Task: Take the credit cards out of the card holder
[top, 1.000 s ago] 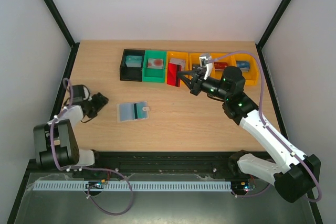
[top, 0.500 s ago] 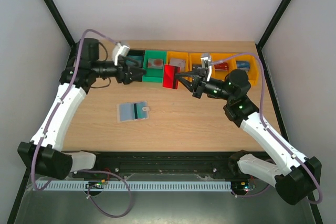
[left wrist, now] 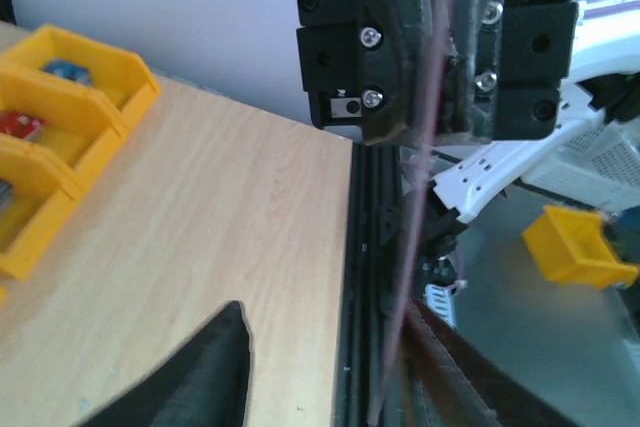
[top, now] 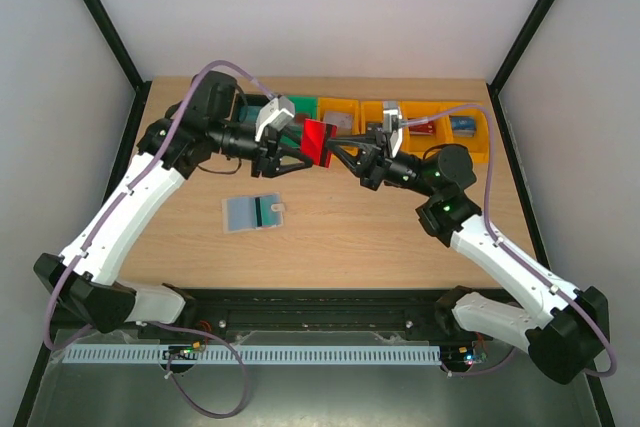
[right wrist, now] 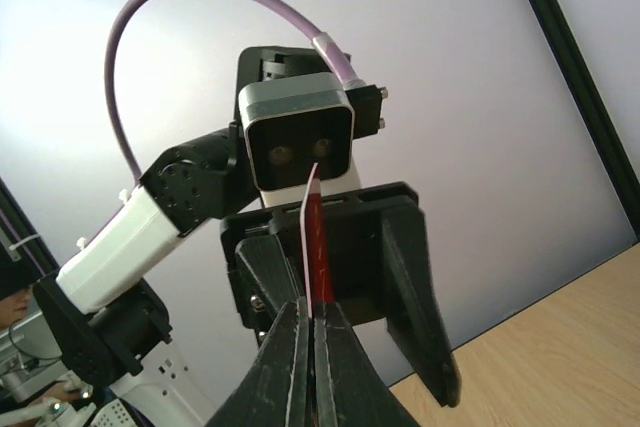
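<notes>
A red credit card [top: 318, 140] hangs upright in the air over the back middle of the table. My right gripper [top: 334, 154] is shut on its right edge, and the same grip [right wrist: 308, 315] on the red card [right wrist: 316, 247] fills the right wrist view. My left gripper [top: 298, 152] faces it from the left with its jaws open round the card. In the left wrist view the card [left wrist: 410, 237] shows edge-on, close against one finger [left wrist: 470, 367] and well apart from the other [left wrist: 195, 377]. The white card holder [top: 252, 212] lies open on the table, apart from both grippers.
A row of bins stands along the back edge: black [top: 244, 137], green, orange [top: 340, 112] and yellow [top: 455, 132], with a blue card [top: 462, 125] in the rightmost yellow bin. The left arm hides most of the black and green bins. Black frame posts flank the table.
My left arm swung up from the near left to the back middle and put its jaws round the red card, narrowing them. My right gripper moved the card only a little.
</notes>
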Available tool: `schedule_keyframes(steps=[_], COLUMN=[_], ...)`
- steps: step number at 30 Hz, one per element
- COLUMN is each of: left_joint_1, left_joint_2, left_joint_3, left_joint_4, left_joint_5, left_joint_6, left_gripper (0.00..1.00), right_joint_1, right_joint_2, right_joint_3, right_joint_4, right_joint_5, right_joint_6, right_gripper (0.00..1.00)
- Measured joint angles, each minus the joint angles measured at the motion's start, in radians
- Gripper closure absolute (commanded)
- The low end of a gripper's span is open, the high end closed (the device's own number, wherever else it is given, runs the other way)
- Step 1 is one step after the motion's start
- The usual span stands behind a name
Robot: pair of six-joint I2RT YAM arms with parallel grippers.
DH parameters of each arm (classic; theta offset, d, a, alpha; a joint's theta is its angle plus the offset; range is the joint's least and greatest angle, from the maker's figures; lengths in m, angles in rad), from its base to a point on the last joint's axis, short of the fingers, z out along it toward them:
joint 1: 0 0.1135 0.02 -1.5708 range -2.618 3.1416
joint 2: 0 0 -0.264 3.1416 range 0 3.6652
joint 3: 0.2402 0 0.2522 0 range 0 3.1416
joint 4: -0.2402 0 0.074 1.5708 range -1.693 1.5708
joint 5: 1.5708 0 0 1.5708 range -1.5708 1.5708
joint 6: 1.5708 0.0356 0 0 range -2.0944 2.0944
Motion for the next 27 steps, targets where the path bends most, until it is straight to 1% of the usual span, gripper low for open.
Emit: schedule_keyframes(steps=[3, 7, 9, 10, 16, 21, 22, 23, 24, 25, 26, 27], left_joint_1=[-0.004, -0.004, -0.004, -0.004, -0.006, -0.006, -0.006, -0.006, -0.006, -0.006, -0.004, -0.003], left_joint_2=[0.000, 0.000, 0.000, 0.000, 0.000, 0.000, 0.000, 0.000, 0.000, 0.000, -0.001, -0.001], left_joint_3=[0.000, 0.001, 0.002, 0.002, 0.020, 0.022, 0.022, 0.022, 0.022, 0.022, 0.024, 0.027], left_joint_4=[-0.005, -0.010, -0.011, -0.014, -0.035, -0.042, -0.045, -0.047, -0.048, -0.047, -0.046, -0.046], left_joint_5=[0.003, 0.021, 0.032, 0.036, 0.052, 0.014, 0.004, -0.005, -0.020, -0.036, -0.061, -0.100], left_joint_6=[0.002, 0.001, 0.001, 0.001, 0.004, 0.000, -0.001, -0.001, -0.001, -0.001, -0.001, 0.000], left_gripper=[0.74, 0.84, 0.92, 0.97, 0.98, 0.98, 0.98, 0.98, 0.98, 0.98, 0.98, 0.98], right_joint_1=[0.002, 0.003, 0.003, 0.003, 0.003, 0.003, 0.003, 0.004, 0.005, 0.005, 0.005, 0.005], right_joint_2=[0.006, 0.007, 0.007, 0.008, 0.008, 0.008, 0.008, 0.008, 0.008, 0.008, 0.008, 0.008], right_joint_3=[-0.001, -0.002, -0.002, -0.002, -0.002, -0.002, -0.002, -0.001, 0.001, 0.005, 0.008, 0.013], right_joint_4=[0.005, 0.005, 0.005, 0.005, 0.000, -0.029, -0.038, -0.048, -0.062, -0.083, -0.108, -0.137], right_joint_5=[0.014, 0.024, 0.028, 0.030, 0.052, 0.075, 0.081, 0.087, 0.094, 0.100, 0.109, 0.121], right_joint_6=[0.006, 0.008, 0.007, 0.006, -0.008, -0.037, -0.044, -0.050, -0.060, -0.066, -0.075, -0.088], right_gripper=[0.98, 0.98, 0.98, 0.98, 0.98, 0.98, 0.91, 0.82, 0.68, 0.59, 0.51, 0.46])
